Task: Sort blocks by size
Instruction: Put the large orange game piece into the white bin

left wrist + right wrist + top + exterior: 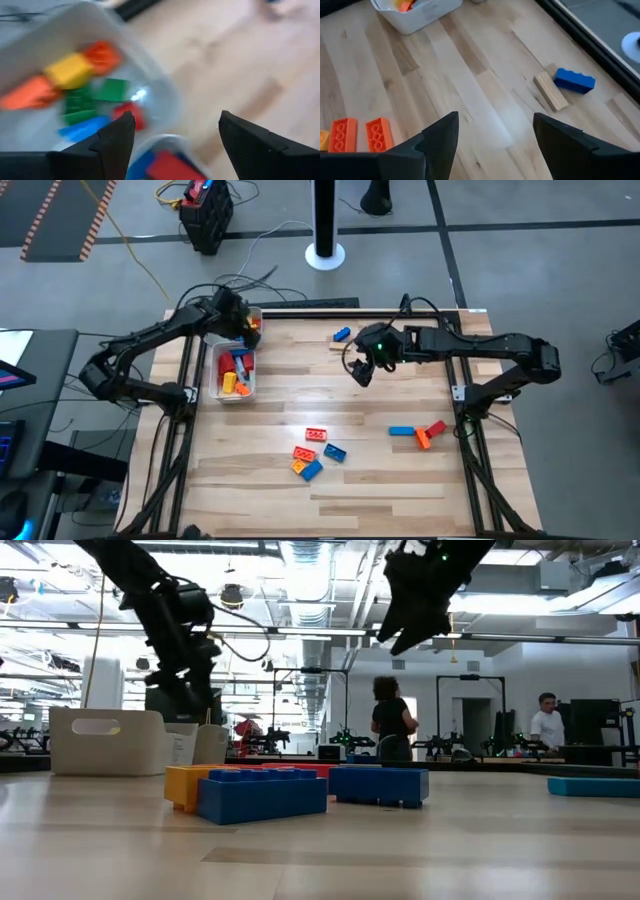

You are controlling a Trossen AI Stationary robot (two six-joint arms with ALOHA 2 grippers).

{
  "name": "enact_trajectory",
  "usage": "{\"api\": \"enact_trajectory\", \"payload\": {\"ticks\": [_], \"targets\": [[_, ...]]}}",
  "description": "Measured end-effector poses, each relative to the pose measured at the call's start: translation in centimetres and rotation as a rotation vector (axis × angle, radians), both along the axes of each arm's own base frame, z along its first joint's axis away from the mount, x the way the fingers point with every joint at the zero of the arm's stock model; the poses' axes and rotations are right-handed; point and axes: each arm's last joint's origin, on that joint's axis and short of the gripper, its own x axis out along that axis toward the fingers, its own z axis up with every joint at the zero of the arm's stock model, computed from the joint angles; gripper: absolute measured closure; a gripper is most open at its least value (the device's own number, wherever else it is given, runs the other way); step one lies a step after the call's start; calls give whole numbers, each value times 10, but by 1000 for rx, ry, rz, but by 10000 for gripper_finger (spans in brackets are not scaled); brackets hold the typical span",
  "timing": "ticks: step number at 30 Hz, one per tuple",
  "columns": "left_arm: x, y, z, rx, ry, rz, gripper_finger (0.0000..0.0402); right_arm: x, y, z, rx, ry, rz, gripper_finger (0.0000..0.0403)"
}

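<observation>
The desk (400,480) is bare pale wood, smooth, so loose bricks may skate; the room behind is an open lab with people standing far back. Left claw (172,137) hangs released over the far white tray (165,95), sorted blocks (75,70) below it. Right claw (495,135) hovers released and empty; a blue block (575,81) and tan block (551,91) lie ahead of it, touching. You can expect these to be light, rigid and slick: pinch across the flat long sides.

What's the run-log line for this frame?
task: sort blocks | left gripper: open, empty, over trays | right gripper: open, empty, above table | loose blocks: on table
</observation>
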Motion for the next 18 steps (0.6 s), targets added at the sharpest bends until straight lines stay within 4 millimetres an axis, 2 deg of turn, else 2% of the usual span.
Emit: {"api": "enact_trajectory", "payload": {"ticks": [7,11,14,18], "targets": [[37,-38,1,-29,-40,-132,145,-6,-36,-19,16,69,73,119],[56,-61,3,-21,-66,-188,151,-3,-51,-44,103,172,166,119],[65,-79,3,-45,-84,-235,152,-1,-50,-68,206,295,236,119],[79,-109,4,-89,-118,-370,152,5,-33,-90,231,444,363,119]]}}
